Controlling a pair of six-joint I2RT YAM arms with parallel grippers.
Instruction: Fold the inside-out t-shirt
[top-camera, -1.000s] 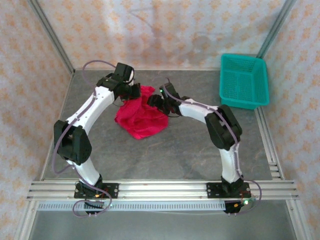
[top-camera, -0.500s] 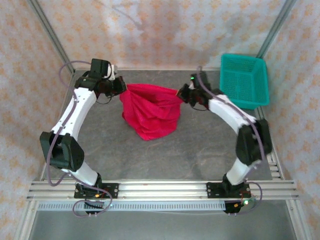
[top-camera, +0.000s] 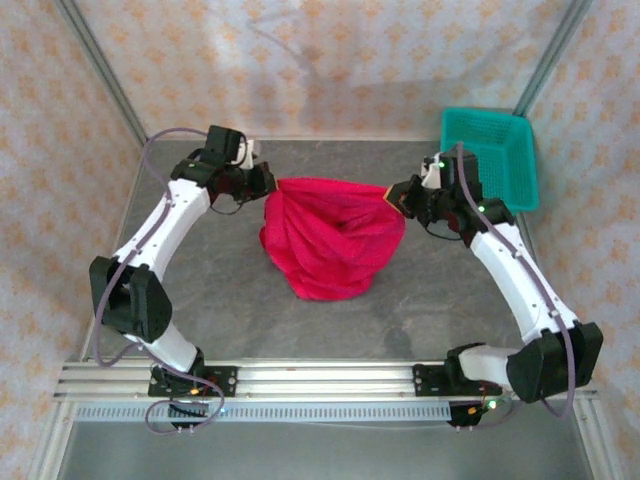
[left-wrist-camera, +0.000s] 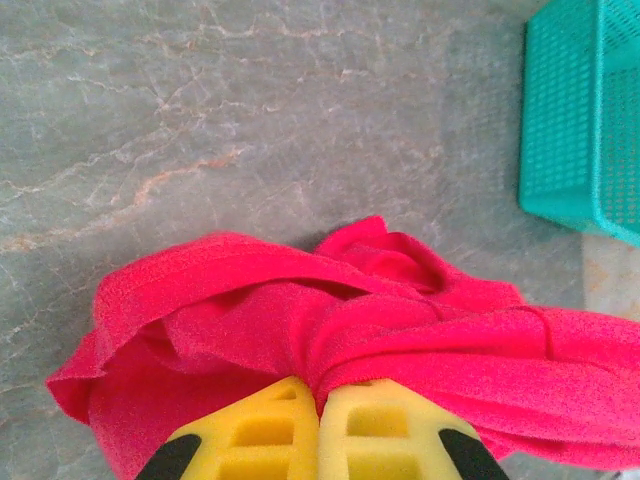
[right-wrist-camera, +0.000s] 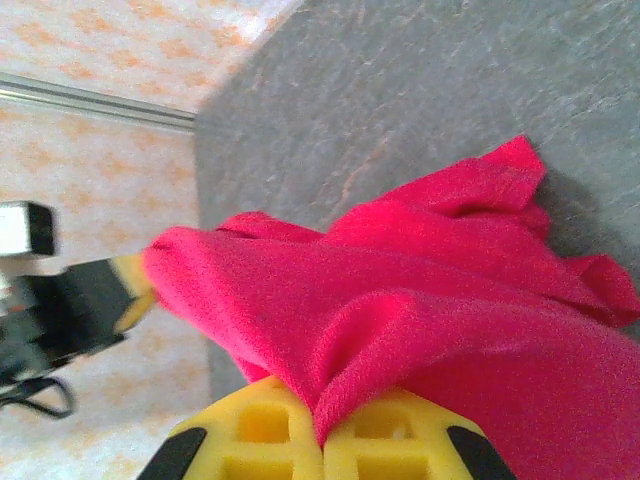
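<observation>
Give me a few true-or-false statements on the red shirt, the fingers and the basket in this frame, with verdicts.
1. The crimson-red cloth t-shirt is held up between the two arms. True.
2. The left fingers are open and clear of the cloth. False: they are shut on the shirt's edge.
3. The shirt lies inside the teal plastic mesh basket. False: it is over the grey table, left of the basket.
4. The right fingers pinch red cloth. True.
5. The shirt lies flat and neatly folded. False: it sags in loose folds.
</observation>
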